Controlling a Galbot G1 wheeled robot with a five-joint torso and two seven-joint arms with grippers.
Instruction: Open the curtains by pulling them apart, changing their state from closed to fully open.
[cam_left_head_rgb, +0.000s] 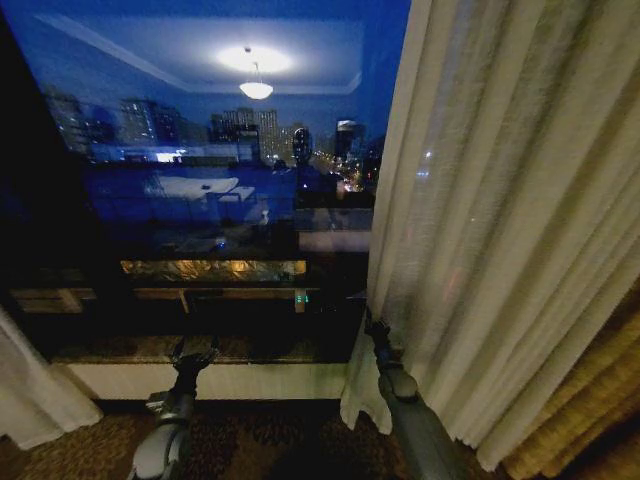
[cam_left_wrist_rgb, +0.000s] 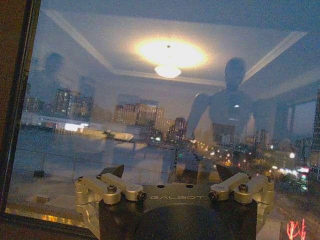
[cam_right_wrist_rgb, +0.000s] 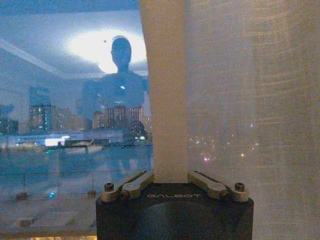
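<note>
Gripping the inner edge of the right curtain panel (cam_left_head_rgb: 500, 200), the right gripper (cam_left_head_rgb: 376, 330) sits low in the lower middle of the head view, its fingers partly buried in the fabric. The right wrist view makes the hold clearer: the hem (cam_right_wrist_rgb: 170, 100) of that panel runs straight down into the closed jaws of the gripper (cam_right_wrist_rgb: 170, 179), with the sheer weave filling the right of the frame and city lights glimmering through it. That panel hangs bunched along the right side of the head view, its top cut off by the frame. A second sheer panel (cam_left_head_rgb: 30, 395) shows as a small gathered fold at the lower left corner, mostly out of frame. Golden drapes (cam_left_head_rgb: 590, 420) peek in at the lower right, dim and hard to read. Between the panels the window (cam_left_head_rgb: 220, 150) is bare glass, showing a night skyline overlaid with a reflected ceiling lamp (cam_left_head_rgb: 256, 88). The left gripper (cam_left_head_rgb: 193, 352) hovers near the sill in the lower left, and in the left wrist view its fingers (cam_left_wrist_rgb: 114, 186) are spread wide, holding nothing.
</note>
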